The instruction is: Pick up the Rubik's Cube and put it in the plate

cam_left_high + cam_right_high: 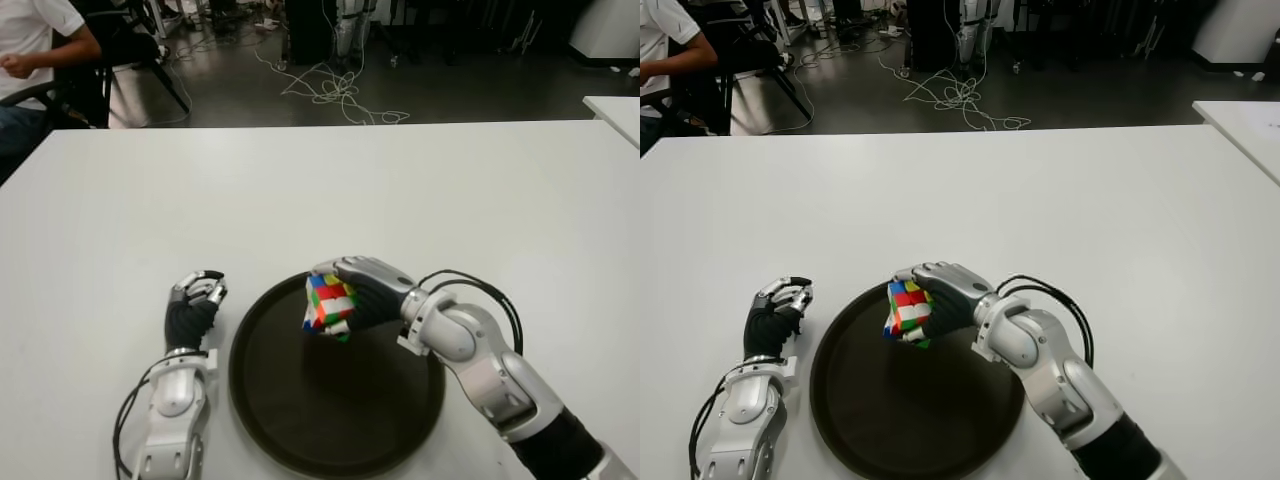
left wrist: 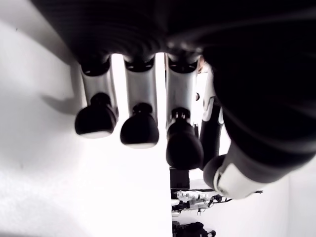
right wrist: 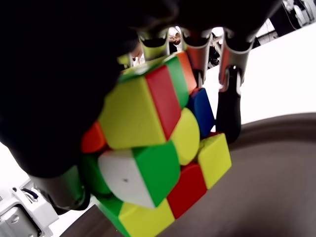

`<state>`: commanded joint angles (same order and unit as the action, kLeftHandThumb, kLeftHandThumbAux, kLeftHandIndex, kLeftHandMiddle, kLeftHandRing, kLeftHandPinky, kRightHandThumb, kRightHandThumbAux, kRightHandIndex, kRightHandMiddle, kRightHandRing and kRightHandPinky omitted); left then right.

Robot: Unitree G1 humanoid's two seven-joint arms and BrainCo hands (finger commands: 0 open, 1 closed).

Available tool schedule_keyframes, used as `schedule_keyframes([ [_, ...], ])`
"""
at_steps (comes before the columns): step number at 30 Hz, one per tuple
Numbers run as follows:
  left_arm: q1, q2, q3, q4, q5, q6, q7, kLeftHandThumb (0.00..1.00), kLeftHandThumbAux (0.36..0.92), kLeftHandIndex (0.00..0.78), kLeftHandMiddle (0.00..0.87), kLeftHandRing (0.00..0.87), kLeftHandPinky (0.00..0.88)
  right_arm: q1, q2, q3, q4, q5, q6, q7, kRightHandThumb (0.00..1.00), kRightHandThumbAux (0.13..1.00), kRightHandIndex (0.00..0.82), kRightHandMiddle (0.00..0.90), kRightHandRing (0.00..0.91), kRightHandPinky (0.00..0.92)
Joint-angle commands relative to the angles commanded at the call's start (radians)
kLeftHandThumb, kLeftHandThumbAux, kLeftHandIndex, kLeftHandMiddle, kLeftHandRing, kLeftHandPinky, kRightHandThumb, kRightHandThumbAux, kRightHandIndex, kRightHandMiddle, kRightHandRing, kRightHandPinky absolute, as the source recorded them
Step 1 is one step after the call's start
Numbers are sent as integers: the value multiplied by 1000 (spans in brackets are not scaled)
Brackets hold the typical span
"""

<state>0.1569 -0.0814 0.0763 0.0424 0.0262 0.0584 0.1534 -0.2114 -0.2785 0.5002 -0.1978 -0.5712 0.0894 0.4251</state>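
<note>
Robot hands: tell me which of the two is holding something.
The right robot hand, over the dark round plate, grips the multicoloured Rubik's Cube. The left robot hand, beside the plate on the white table, is curled and holds nothing.

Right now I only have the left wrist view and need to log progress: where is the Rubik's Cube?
Observer: The Rubik's Cube is held in the right hand, over the far part of the dark plate.
Operator: Is it resting on the plate yet?
Observer: I cannot tell; the right wrist view shows the fingers wrapped around it just above the plate's surface.
Operator: And where is my left hand relative to that?
Observer: The left hand shows over the white table, just left of the plate's rim, holding nothing.
</note>
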Motion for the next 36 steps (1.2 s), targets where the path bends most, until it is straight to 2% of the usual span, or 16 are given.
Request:
schedule_keyframes([
  [19, 3, 1, -7, -5, -3, -1, 0, 712, 703, 444, 816, 827, 821, -4, 28, 8, 30, -25, 52, 4, 682, 736, 435, 800, 797, 770],
  [23, 3, 0, -7, -7, -10, -3, -4, 713, 703, 444, 816, 826, 818, -9, 34, 19, 72, -44, 21, -36, 682, 736, 435, 799, 797, 771],
  [29, 4, -1, -6, -9, -15, 0, -4, 712, 703, 444, 813, 824, 820, -18, 21, 25, 110, -70, -42, -78, 681, 736, 434, 789, 791, 760],
  [36, 1, 5, -7, -8, -13, 12, -8, 711, 704, 444, 816, 826, 820, -17, 21, 12, 112, -45, -57, -56, 682, 736, 434, 793, 787, 758],
])
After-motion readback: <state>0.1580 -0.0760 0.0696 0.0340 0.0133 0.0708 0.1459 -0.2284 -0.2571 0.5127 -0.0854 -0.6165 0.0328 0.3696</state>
